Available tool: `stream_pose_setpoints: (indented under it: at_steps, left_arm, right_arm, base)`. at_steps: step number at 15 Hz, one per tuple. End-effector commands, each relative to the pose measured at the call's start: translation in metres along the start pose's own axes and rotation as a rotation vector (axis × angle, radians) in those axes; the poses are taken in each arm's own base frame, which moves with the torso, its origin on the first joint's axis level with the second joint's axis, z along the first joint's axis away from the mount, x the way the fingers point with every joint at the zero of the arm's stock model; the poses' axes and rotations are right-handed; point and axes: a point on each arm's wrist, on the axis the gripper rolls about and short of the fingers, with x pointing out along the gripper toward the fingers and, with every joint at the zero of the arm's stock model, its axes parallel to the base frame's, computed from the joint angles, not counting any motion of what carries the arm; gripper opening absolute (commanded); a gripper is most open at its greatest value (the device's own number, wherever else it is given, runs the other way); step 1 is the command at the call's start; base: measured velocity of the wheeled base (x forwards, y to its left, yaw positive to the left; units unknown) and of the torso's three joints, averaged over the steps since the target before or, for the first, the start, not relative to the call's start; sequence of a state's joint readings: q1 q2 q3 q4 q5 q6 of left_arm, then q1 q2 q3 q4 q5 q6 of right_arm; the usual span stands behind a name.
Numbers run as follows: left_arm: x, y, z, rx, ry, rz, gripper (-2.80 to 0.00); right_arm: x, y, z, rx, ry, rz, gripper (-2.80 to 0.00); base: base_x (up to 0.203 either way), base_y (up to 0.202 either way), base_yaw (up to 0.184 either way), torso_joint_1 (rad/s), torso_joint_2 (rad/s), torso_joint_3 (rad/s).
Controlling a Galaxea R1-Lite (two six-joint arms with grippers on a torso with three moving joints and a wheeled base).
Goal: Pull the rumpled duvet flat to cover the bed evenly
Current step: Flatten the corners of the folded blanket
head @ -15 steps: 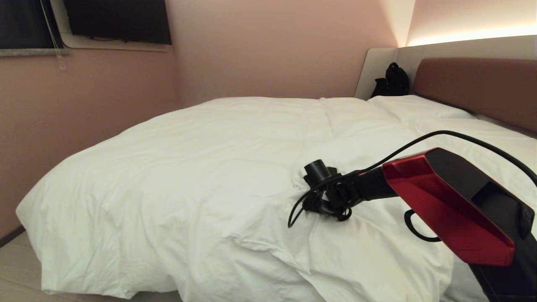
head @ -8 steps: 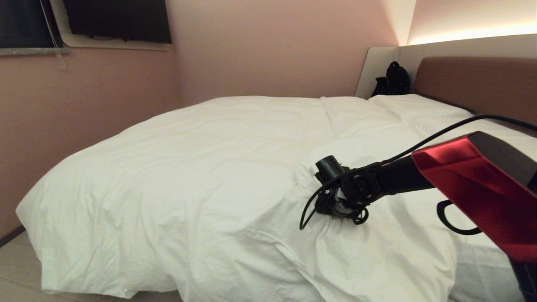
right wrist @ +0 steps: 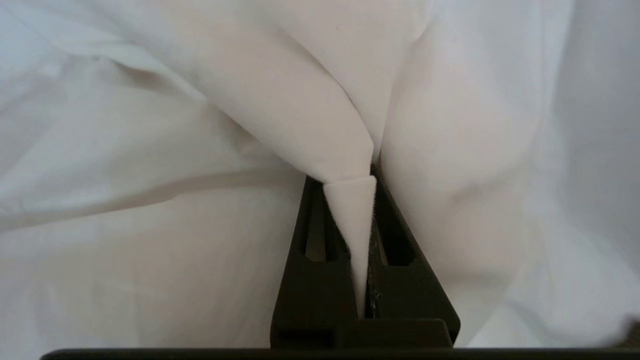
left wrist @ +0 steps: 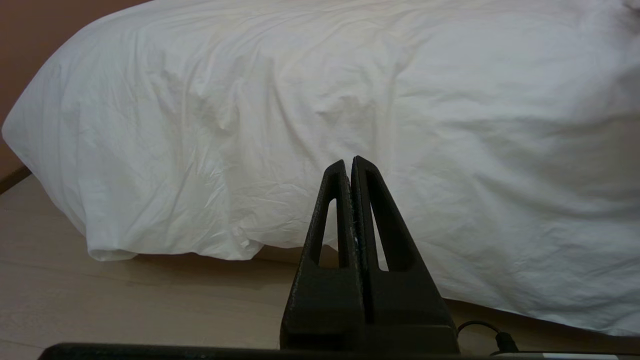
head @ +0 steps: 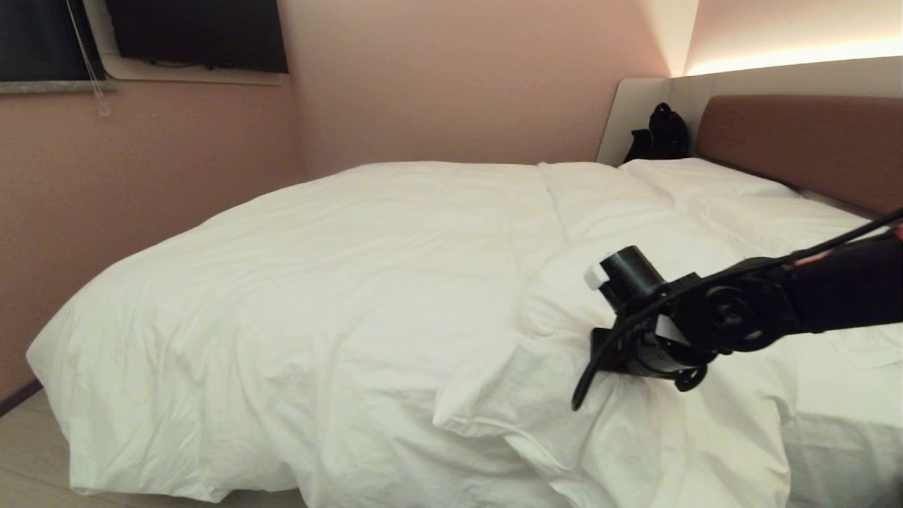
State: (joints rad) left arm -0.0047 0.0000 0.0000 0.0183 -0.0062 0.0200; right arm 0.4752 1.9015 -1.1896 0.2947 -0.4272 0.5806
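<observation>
The white puffy duvet [head: 353, 282] lies rumpled over the bed [head: 797, 148], bunched into a ridge near the front right. My right gripper [head: 610, 353] reaches in from the right edge of the head view and is shut on a fold of that ridge. In the right wrist view the gripper [right wrist: 350, 180] has a wedge of white duvet [right wrist: 352, 220] pinched between its fingers. My left gripper [left wrist: 350, 162] is shut with nothing in it. It hangs low beside the bed, facing the duvet's drooping side [left wrist: 400, 100].
White pillows [head: 705, 180] lie by the brown headboard. A black bag [head: 659, 134] sits in the far corner beside it. A pink wall [head: 106, 176] runs along the bed's left side. Light wooden floor [left wrist: 100, 300] shows under the duvet's hanging edge.
My right gripper has shut on a duvet fold and drawn back to the right and nearer. The fold came along, and the ridge now stands further right. The left gripper kept still.
</observation>
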Motion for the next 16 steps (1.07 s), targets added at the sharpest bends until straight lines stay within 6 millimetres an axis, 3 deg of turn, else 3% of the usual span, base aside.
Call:
stream_pose_setpoints:
  at_steps: [1,5,10,16]
  left_arm:
    - [0.000,0.000,0.000,0.000,0.000,0.000,-2.80]
    - [0.000,0.000,0.000,0.000,0.000,0.000,-2.80]
    - [0.000,0.000,0.000,0.000,0.000,0.000,-2.80]
    - [0.000,0.000,0.000,0.000,0.000,0.000,-2.80]
  right_arm:
    - [-0.031,-0.024,-0.003,-0.003,-0.041,0.013,-2.80]
    - [-0.051,-0.068,-0.029,-0.075,-0.016,-0.039,-2.80]
    - [-0.054,-0.114,-0.063,-0.176,0.059,-0.123,-2.80]
    - [-0.062,-0.131,-0.078,-0.234,0.076,-0.138,-2.80]
  base:
    - [0.000,0.000,0.000,0.000,0.00,0.000]
    - [0.000,0.000,0.000,0.000,0.00,0.000]
    - [0.000,0.000,0.000,0.000,0.00,0.000]
    - [0.000,0.000,0.000,0.000,0.00,0.000]
